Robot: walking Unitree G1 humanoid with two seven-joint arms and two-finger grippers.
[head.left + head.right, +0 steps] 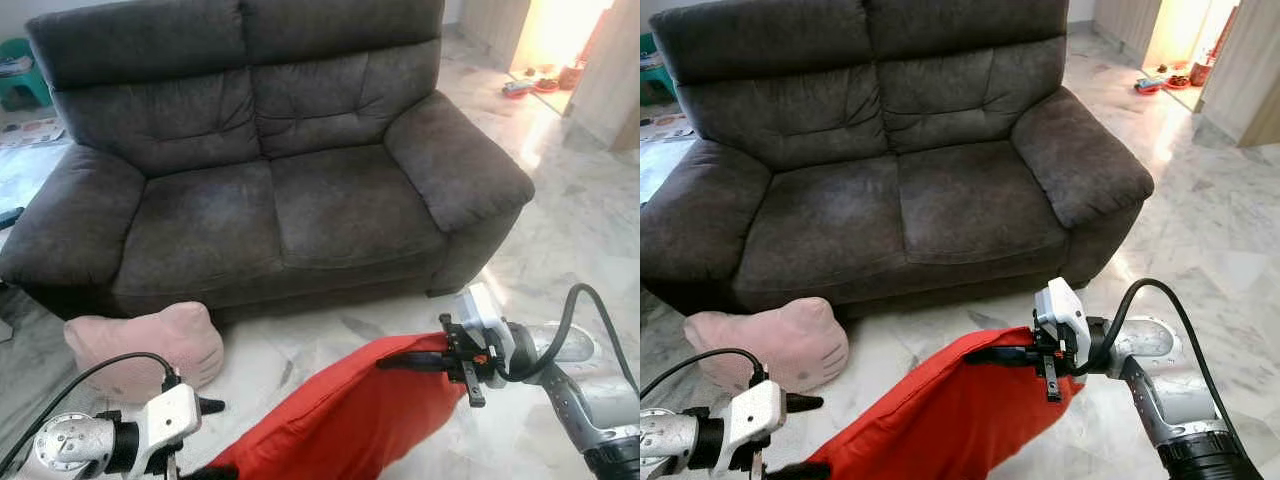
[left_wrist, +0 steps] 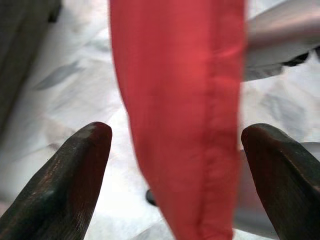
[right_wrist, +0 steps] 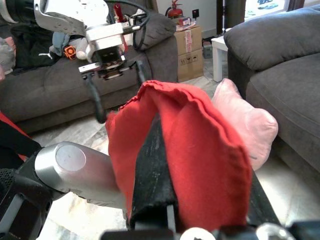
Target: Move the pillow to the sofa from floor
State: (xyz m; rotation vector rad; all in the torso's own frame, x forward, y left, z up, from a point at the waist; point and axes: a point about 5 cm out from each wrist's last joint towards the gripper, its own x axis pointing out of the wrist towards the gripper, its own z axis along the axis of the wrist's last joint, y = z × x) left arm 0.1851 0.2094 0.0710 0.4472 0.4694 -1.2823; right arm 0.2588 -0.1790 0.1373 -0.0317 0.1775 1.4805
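A red pillow [image 1: 350, 420] hangs tilted above the marble floor in front of the dark grey two-seat sofa [image 1: 270, 200]. My right gripper [image 1: 400, 362] is shut on its raised upper corner, and the red fabric wraps round the fingers [image 3: 152, 170]. At the pillow's low end, my left gripper [image 2: 177, 131] is open; the red pillow's edge [image 2: 185, 125] runs between its wide-apart fingers [image 2: 75, 175] without being touched. A pink pillow [image 1: 150, 345] lies on the floor against the sofa's front left.
The sofa's seat cushions [image 1: 900, 215] are bare. A green stool [image 1: 20, 75] stands far left behind the sofa. A bright doorway with small items on the floor [image 1: 530, 85] is far right. Open marble floor [image 1: 580, 230] lies to the right.
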